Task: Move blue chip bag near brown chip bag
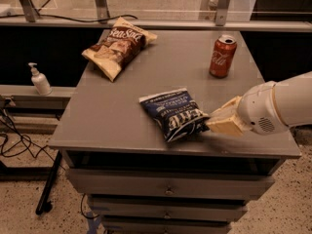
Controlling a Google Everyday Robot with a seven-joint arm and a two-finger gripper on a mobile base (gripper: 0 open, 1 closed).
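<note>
A soap dispenser (pixel 39 79) stands off the table (pixel 112 116) at 9 o'clock. The brown chip bag (pixel 119 45) lies at the table's 11 o'clock corner. The blue chip bag (pixel 175 113) lies with its right end held up, toward 5 o'clock, well apart from the brown one. A red soda can (pixel 223 56) stands at 2 o'clock. The gripper (pixel 214 123) meets the blue bag's 3 o'clock edge; it is clamped there.

brown bag (pixel 119 45) "Sea Salt" | can (pixel 223 56) "Coca-Cola" | blue bag (pixel 173 113) maybe "Kettle" | gripper (pixel 210 123) holding it
</note>
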